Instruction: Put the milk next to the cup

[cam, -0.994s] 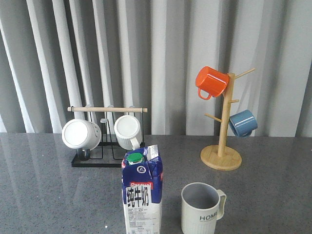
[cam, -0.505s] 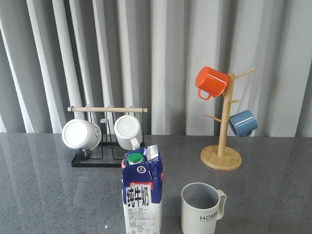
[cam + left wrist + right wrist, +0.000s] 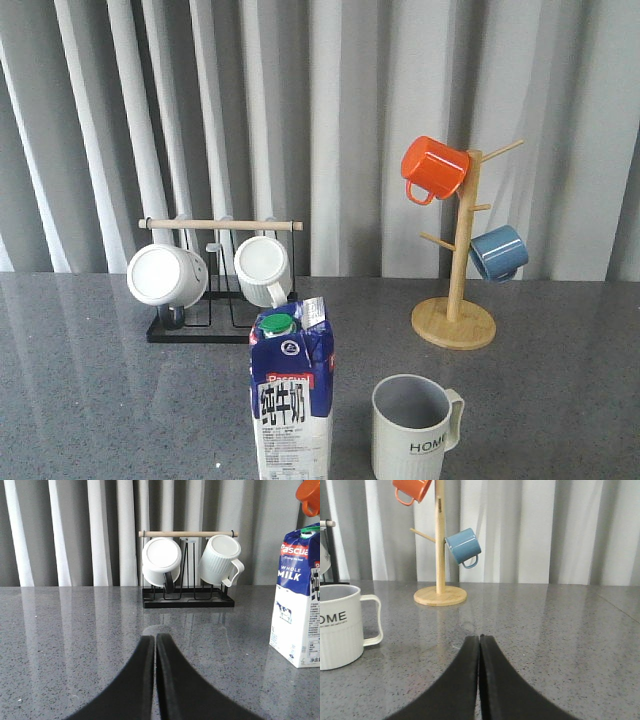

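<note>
1. The milk point(image 3: 291, 398) stands upright on the grey desk point(image 3: 90, 400), near the front edge, with the cup point(image 3: 413, 428) just beside it on the robot's right and a clear gap of bare desk between them. They are close, not touching.

2. Neither arm shows in the front view. From the left wrist view, the left pincer point(image 3: 155, 645) is pressed together with nothing in it, low over the desk, the carton off to one side of it.

3. The right pincer point(image 3: 479, 645) is also pressed together and empty, aimed past the cup's handle toward the wooden mug tree point(image 3: 440, 555).

4. My read: the carton already sits next to the cup, so the job looks done or nearly so. Any touch-up now calls for restraint.

5. If the carton is regripped, the left arm is the natural one. Spread the pincer wide first, come in square to the flat sides, and grip low on the white part; a tall carton tips easily if pushed near the top.

6. Slide or set it down gently toward the cup without knocking the mug, and keep clear of the black rack point(image 3: 222, 300) with its plain white mugs behind.
</note>
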`<state>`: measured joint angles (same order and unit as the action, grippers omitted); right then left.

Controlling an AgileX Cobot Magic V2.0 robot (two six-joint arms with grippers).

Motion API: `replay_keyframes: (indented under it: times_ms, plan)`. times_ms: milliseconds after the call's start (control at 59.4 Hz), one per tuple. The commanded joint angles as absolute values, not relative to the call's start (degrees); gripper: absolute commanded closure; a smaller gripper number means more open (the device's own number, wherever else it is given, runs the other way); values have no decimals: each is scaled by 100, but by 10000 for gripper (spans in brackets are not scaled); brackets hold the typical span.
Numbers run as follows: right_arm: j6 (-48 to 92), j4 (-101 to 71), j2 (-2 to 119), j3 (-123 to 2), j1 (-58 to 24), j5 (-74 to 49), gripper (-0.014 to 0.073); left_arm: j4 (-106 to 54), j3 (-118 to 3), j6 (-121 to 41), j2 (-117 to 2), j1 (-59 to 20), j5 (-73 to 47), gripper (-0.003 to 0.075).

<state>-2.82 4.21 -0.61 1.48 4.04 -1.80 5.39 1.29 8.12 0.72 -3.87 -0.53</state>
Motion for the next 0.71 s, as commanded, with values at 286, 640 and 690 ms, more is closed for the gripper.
replay_keyframes:
  times_ms: [286, 640, 690]
  plan:
    - [-346, 187, -123, 205, 546, 341, 603, 524, 20, 873, 131, -370, 407, 727]
    - [87, 235, -123, 205, 546, 376, 603, 524, 20, 873, 131, -370, 407, 727]
    - [69, 229, -123, 205, 546, 376, 603, 524, 20, 873, 131, -370, 407, 727]
